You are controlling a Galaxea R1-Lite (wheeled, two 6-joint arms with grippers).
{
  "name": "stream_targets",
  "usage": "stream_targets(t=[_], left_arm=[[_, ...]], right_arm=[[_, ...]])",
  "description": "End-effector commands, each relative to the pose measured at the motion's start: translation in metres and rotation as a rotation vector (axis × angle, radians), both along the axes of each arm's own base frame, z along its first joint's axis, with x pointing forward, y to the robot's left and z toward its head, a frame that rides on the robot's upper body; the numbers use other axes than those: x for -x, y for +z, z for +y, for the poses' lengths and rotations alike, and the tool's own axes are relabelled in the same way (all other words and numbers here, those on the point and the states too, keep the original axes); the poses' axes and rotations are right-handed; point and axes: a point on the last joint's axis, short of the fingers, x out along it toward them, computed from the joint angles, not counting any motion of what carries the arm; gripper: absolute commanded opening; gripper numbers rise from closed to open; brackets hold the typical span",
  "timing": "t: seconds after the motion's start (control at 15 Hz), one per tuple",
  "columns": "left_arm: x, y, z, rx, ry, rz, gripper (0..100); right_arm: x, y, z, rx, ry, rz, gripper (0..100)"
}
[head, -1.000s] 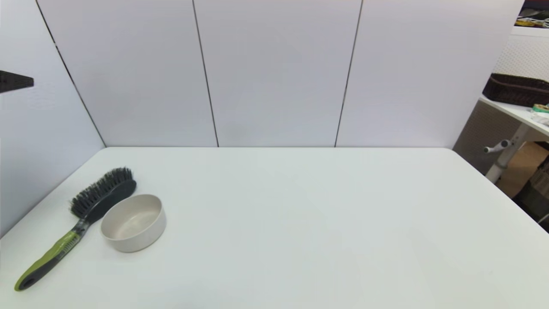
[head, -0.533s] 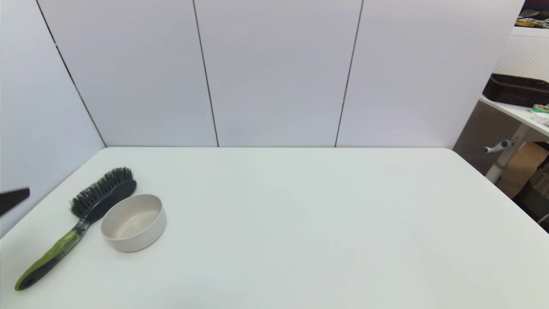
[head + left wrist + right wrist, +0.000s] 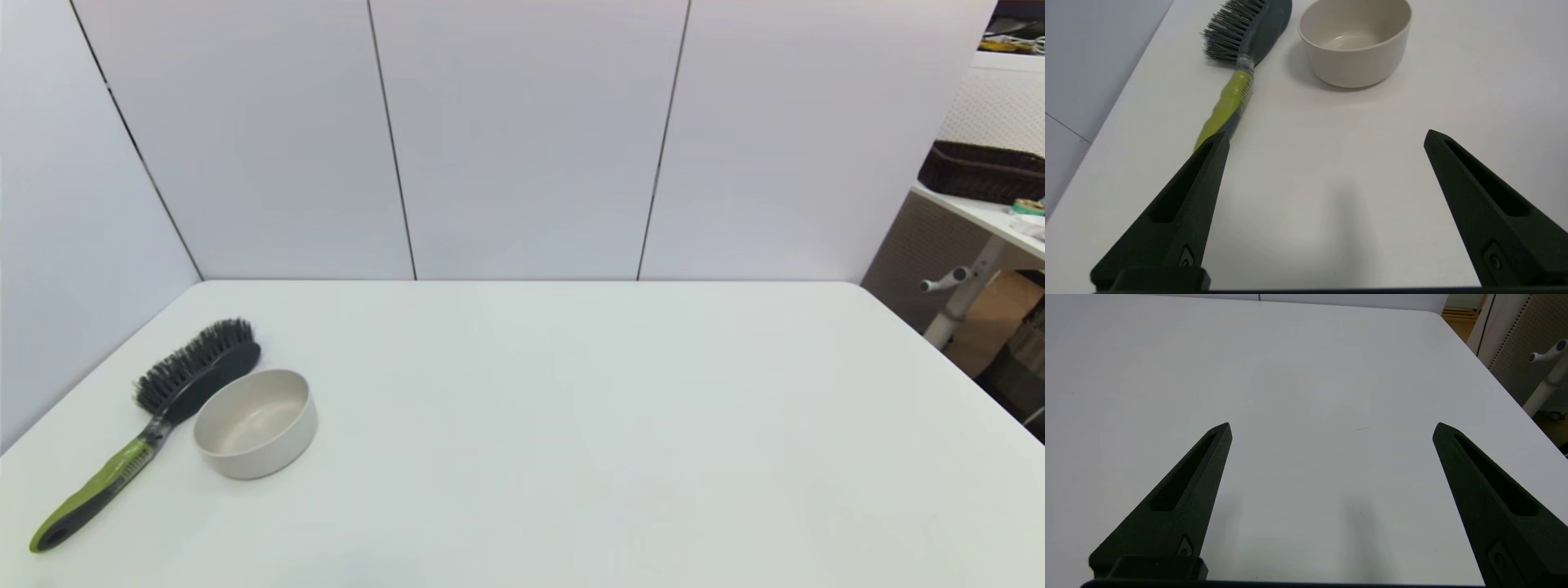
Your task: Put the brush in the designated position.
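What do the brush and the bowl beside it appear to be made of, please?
The brush: probably moulded plastic, with a smooth matte grey head, stiff dark bristles that look synthetic, and a ribbed lime-green grip that may be rubbery. The bowl: matte cream with a thick even wall, so likely plastic or a composite, though unglazed ceramic is possible.

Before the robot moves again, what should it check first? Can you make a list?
1. Brush lying flat on the table: ok.
2. Brush handle free to grab: ok.
3. Left gripper open and empty, near the handle end: ok.
4. Bowl upright and empty beside the brush head: ok.
5. Right gripper open over bare table, out of the way: ok.
6. Brush touching the bowl: cannot tell.
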Motion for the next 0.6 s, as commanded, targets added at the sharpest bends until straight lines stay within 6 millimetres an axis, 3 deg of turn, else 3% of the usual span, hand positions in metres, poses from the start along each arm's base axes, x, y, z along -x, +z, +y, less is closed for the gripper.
stream_targets(t=[0.07,0.6], left_arm=[[0.0219,-0.0266,0.0003,0.103,-0.028,-0.176,100],[0.0219,-0.0264,0.0007,0.157,-0.008,-0.177,100]], right_arm=[[-0.0002,-0.0004,0.0,0.001,0.001,0.003,100],[-0.0002,-0.0004,0.0,0.001,0.001,0.003,100]])
